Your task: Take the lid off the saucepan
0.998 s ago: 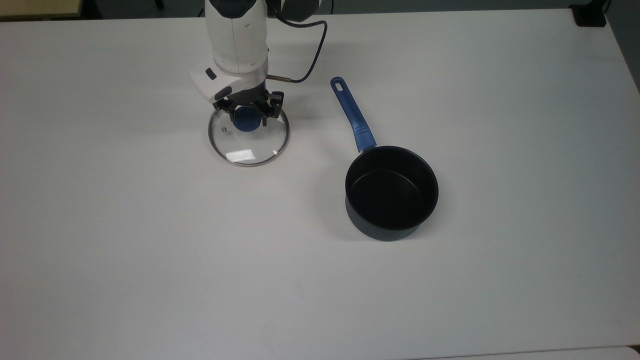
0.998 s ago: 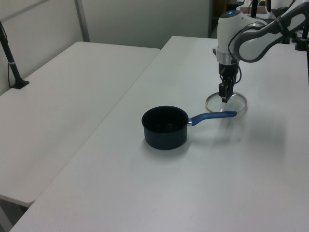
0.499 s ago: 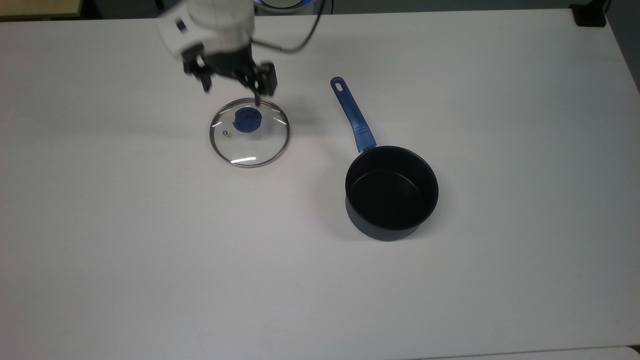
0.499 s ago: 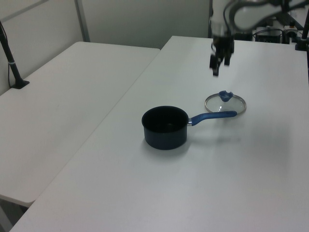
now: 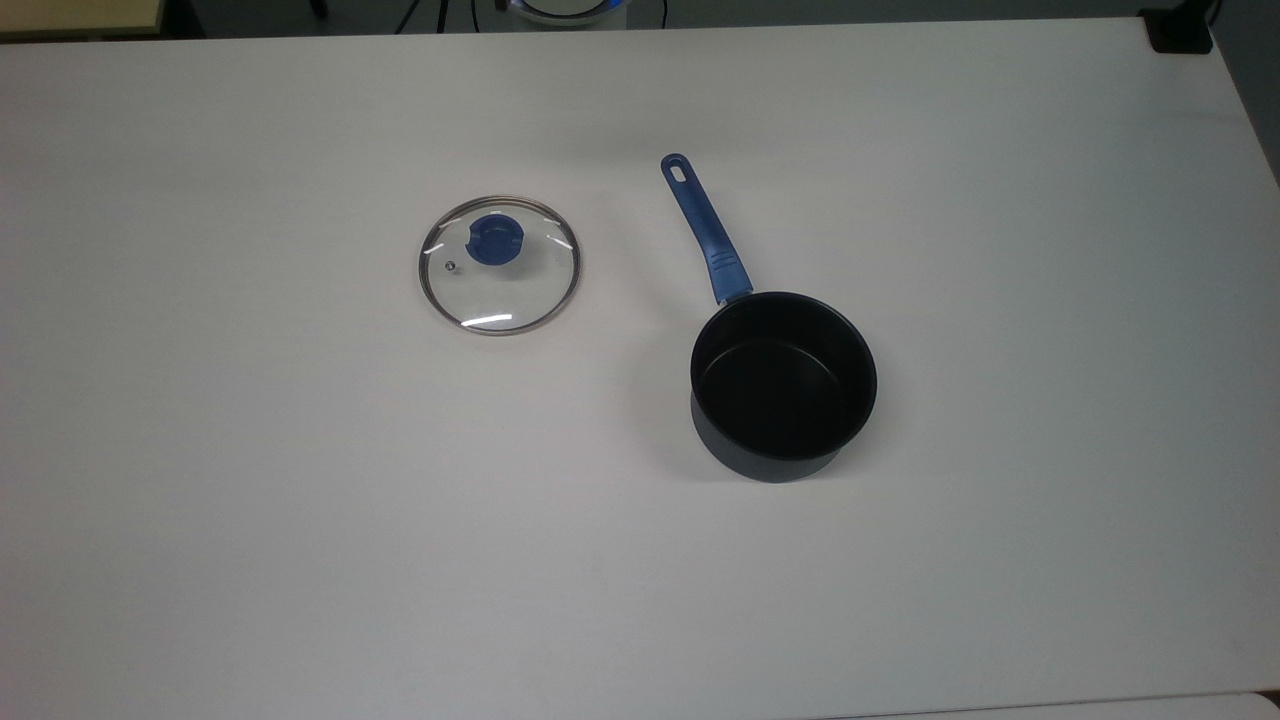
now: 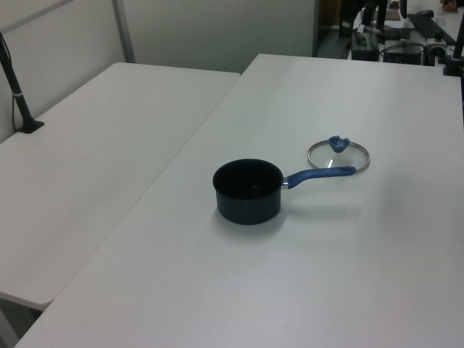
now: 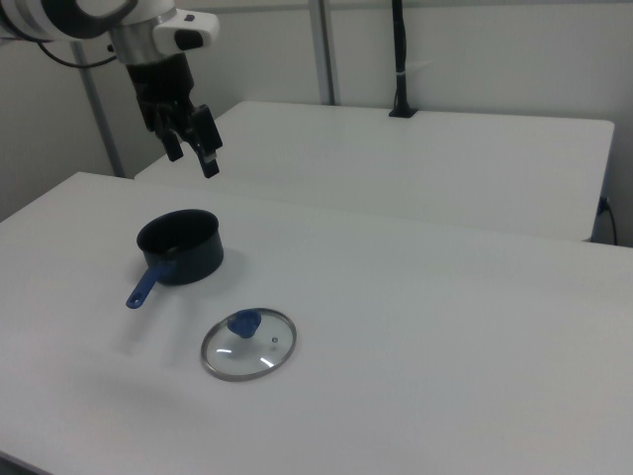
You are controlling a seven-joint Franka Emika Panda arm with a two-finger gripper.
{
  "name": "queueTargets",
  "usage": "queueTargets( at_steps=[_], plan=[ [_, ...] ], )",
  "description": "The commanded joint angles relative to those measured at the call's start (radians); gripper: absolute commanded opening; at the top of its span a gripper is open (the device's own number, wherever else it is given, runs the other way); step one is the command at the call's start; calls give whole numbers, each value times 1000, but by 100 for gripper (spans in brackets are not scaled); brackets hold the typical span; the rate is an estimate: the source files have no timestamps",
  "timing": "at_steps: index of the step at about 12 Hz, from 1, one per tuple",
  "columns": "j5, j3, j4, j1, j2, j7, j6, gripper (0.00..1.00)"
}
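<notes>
The lid (image 5: 499, 265) lay flat on the table (image 5: 300, 500) beside the saucepan (image 5: 783, 385), gripper (image 7: 190, 145) raised high, fingers spread and empty.

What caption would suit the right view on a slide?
Glass lid lies flat on the white table beside the uncovered saucepan, with the open gripper raised above.

We took this for a lab or office workroom: plain white tabletop (image 5: 300, 520), a second white table (image 7: 445, 148) alongside, grey partition walls (image 6: 210, 29), a black clamped pole (image 7: 399, 59), cabled equipment (image 6: 395, 51) at the far edge.
</notes>
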Motion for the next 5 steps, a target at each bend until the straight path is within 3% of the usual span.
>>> queueTargets(
  at_steps=[1,2,5],
  plan=[
    [-11,-18,-28,10,-9,-196,6,100],
    [-30,-20,-28,10,-10,-299,8,100],
    [-30,-34,-23,8,-13,-329,-6,100]
  ],
)
